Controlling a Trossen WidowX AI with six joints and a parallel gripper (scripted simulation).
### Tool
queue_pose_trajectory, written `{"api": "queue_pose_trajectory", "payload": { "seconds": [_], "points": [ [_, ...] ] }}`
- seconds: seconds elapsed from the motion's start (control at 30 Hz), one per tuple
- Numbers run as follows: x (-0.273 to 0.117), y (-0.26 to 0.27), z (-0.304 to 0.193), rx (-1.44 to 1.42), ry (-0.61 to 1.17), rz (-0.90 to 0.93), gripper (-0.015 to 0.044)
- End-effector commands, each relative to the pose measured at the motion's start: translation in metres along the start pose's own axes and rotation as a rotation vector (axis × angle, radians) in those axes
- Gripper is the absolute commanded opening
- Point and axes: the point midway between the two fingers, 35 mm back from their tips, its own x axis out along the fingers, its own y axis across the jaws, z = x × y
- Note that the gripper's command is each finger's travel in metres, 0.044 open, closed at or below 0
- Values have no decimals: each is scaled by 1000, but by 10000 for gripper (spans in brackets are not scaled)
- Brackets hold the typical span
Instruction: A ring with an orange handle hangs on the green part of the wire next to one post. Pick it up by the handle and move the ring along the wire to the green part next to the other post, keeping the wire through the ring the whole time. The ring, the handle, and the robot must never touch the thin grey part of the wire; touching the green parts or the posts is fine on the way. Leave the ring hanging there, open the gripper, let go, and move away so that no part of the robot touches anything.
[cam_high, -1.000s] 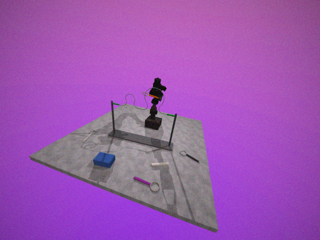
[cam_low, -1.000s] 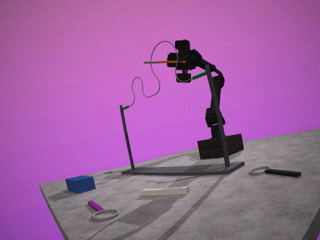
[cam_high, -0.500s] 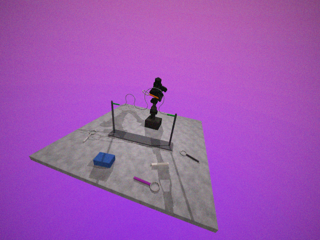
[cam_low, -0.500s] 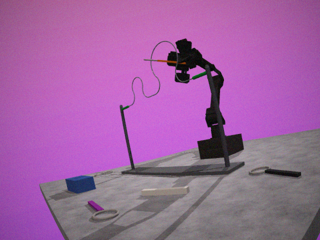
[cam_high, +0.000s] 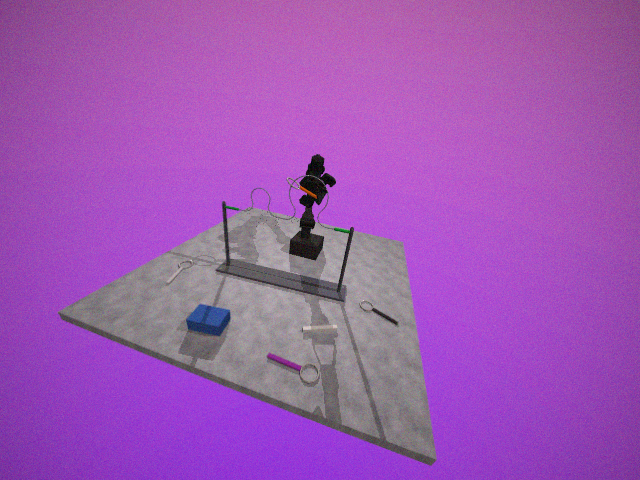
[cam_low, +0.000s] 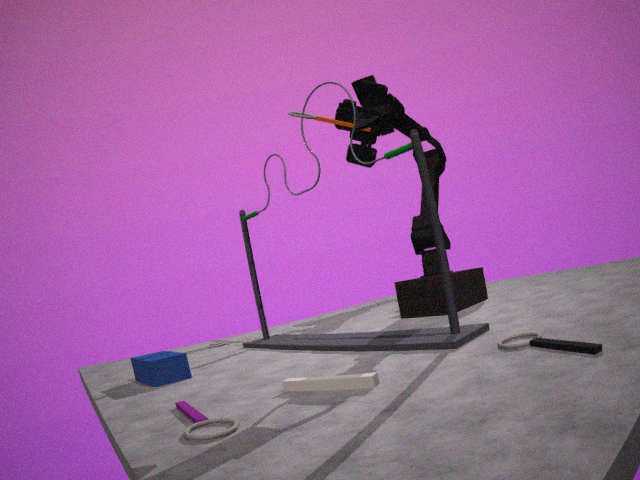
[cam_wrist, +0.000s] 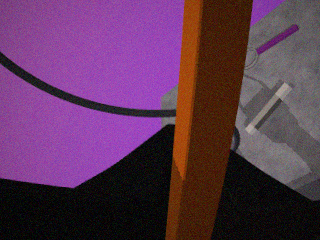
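Note:
My gripper (cam_high: 318, 197) (cam_low: 362, 126) is shut on the orange handle (cam_high: 308, 192) (cam_low: 330, 121) (cam_wrist: 212, 90), which crosses the wrist view from top to bottom. The ring (cam_high: 287, 179) (cam_low: 292, 114) at its far end appears around the grey wire (cam_low: 318, 167) (cam_wrist: 100, 107), on the left flank of the tall loop. The handle is tilted in the top and exterior views and, in the exterior view, overlaps the loop's right flank. Contact with the wire cannot be told. The green parts are at the left post (cam_high: 225, 237) (cam_low: 254, 279) and right post (cam_high: 345, 260) (cam_low: 435, 227).
On the table lie a blue block (cam_high: 208, 319) (cam_low: 161, 368), a pale bar (cam_high: 319, 328) (cam_low: 330, 382) (cam_wrist: 268, 108), a purple-handled ring (cam_high: 284, 361) (cam_low: 191, 411) (cam_wrist: 278, 39), a black-handled ring (cam_high: 385, 316) (cam_low: 566, 346) and a white-handled ring (cam_high: 176, 274).

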Motion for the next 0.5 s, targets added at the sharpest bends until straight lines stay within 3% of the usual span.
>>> {"api": "queue_pose_trajectory", "payload": {
  "seconds": [0.0, 0.47],
  "points": [
    [-1, 1, 2, -47, -12, -18, -150],
    [-1, -4, 2, -174, -29, -90, -150]
  ]
}}
